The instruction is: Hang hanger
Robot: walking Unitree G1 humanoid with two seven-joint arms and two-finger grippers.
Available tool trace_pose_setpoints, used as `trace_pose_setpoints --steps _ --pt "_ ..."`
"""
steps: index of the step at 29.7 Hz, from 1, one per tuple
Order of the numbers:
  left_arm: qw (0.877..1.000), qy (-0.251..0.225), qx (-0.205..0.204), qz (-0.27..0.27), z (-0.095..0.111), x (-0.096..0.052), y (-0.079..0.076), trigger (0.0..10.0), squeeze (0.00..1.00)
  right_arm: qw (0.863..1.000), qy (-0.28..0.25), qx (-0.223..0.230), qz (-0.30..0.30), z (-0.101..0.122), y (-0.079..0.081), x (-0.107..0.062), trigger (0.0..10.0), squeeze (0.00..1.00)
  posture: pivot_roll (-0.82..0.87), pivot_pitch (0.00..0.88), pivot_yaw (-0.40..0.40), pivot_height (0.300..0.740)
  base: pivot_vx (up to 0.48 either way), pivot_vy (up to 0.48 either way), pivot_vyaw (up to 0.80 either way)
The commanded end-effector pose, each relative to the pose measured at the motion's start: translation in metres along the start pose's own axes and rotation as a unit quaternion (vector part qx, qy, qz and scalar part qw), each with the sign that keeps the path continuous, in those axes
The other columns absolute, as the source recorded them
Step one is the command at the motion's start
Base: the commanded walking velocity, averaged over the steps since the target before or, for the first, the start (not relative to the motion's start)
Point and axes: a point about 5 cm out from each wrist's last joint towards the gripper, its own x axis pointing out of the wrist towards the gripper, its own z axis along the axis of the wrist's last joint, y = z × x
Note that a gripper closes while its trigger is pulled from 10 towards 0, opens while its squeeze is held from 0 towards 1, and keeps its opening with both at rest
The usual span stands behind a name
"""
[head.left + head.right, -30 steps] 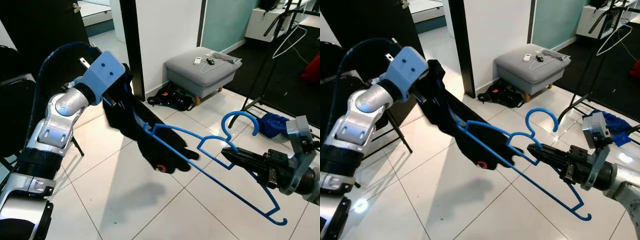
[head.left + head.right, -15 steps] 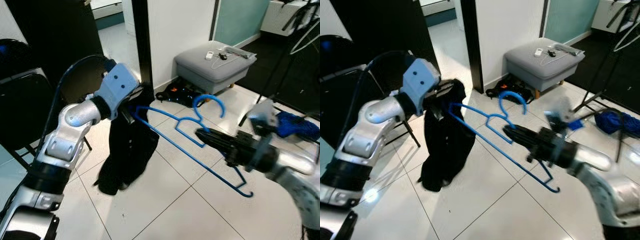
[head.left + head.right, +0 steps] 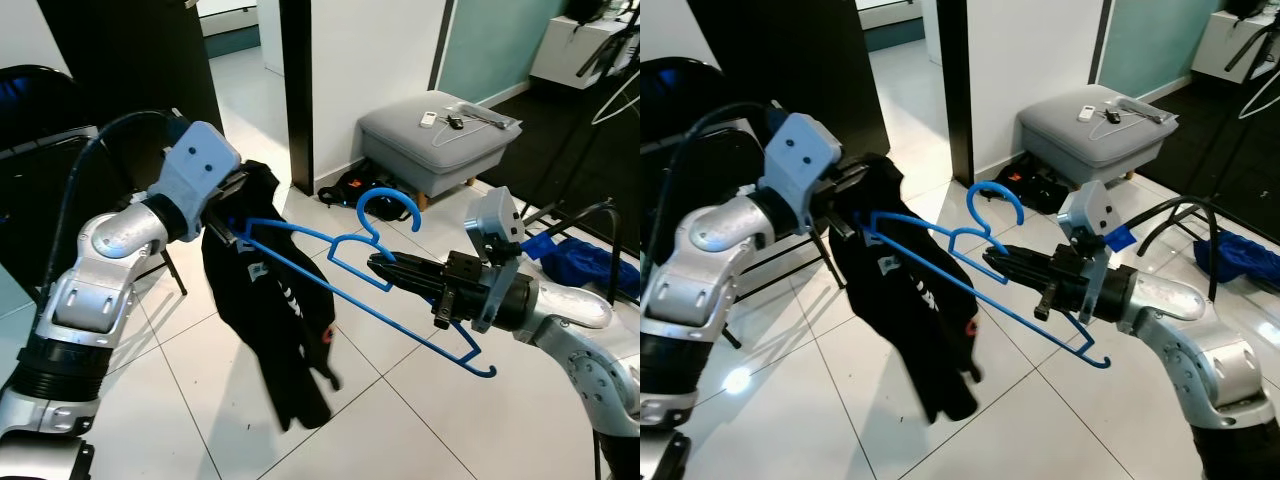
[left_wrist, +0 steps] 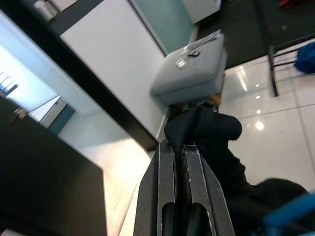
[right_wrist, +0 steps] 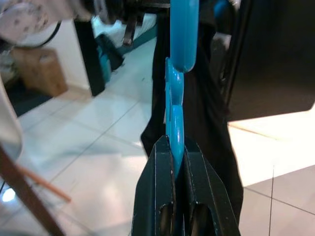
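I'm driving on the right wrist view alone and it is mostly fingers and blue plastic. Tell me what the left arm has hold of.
Observer: The left gripper is shut on the black garment, pinching a fold of cloth at its top.
Operator: Say where the cloth sits by the hanger.
Observer: It is behind the far end of the blue hanger, beside the left gripper, and hangs down toward the floor. The end near you is bare.
Operator: Report my own grip.
Observer: The right gripper is shut on the hanger just below its hook.
Operator: Name what lies past the hook.
Observer: A grey ottoman against the white wall, small items on top.
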Motion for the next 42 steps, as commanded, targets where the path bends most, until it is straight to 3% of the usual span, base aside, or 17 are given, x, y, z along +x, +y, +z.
trace_pose_setpoints --steps 1,15,23,32,42 --pt "1.000 0.005 0.014 0.010 0.002 -0.006 0.008 10.0 0.00 1.000 0.006 -0.002 0.021 0.004 0.002 -0.004 10.0 0.00 -0.08 0.062 0.010 0.740 0.000 0.000 0.00" --pt "0.999 0.007 0.036 -0.027 0.003 -0.023 0.020 10.0 0.00 0.999 -0.029 -0.012 0.040 0.034 -0.009 -0.030 10.0 0.00 -0.08 0.058 0.007 0.740 0.000 0.000 0.00" --pt "0.996 -0.016 0.052 -0.064 0.014 -0.030 0.022 10.0 0.00 0.999 -0.013 -0.021 0.042 0.036 -0.016 -0.040 10.0 0.00 -0.07 0.055 -0.004 0.740 0.000 0.000 0.00" --pt "0.993 -0.029 0.040 -0.103 0.017 -0.033 0.011 10.0 0.00 0.999 -0.011 -0.019 0.037 0.034 -0.019 -0.040 10.0 0.00 -0.07 0.052 -0.003 0.740 0.000 0.000 0.00" --pt "0.989 -0.056 0.017 -0.133 0.025 -0.025 -0.011 10.0 0.00 0.998 -0.012 -0.015 0.054 0.031 -0.017 -0.031 10.0 0.00 -0.06 0.059 -0.003 0.740 0.000 0.000 0.00"
